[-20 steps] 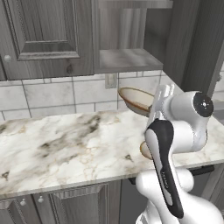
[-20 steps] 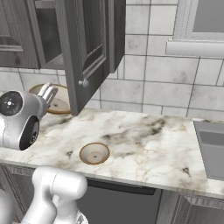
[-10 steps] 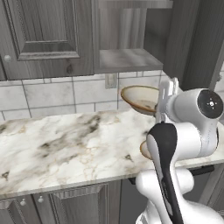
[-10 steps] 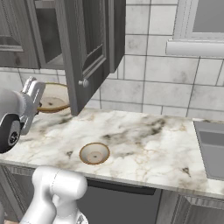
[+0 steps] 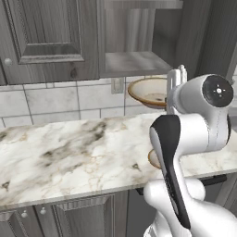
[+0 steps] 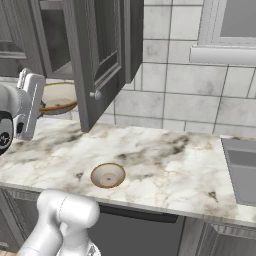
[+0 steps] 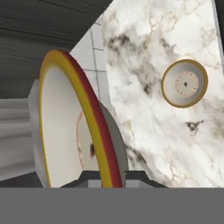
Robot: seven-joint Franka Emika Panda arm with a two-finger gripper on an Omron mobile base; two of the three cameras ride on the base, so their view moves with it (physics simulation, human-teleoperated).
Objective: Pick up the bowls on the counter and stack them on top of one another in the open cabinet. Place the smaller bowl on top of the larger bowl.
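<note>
The larger bowl hangs in the air over the counter, just below the open cabinet's shelf. My gripper is shut on its rim. From the right, the same bowl sits behind the hand, left of the open cabinet door. In the hand view the larger bowl stands on edge, its rim clamped between my fingertips. The smaller bowl rests upright on the counter near the front edge, also seen as a small bowl and half hidden behind my arm.
The open cabinet door juts out over the counter beside the held bowl. A closed raised-panel cabinet lies to the left. A sink is set into the counter at the right. Tiled wall runs behind.
The hand has risen with the larger bowl, which has gone from tilted to nearly level and is closer to the shelf. The smaller bowl has not moved.
</note>
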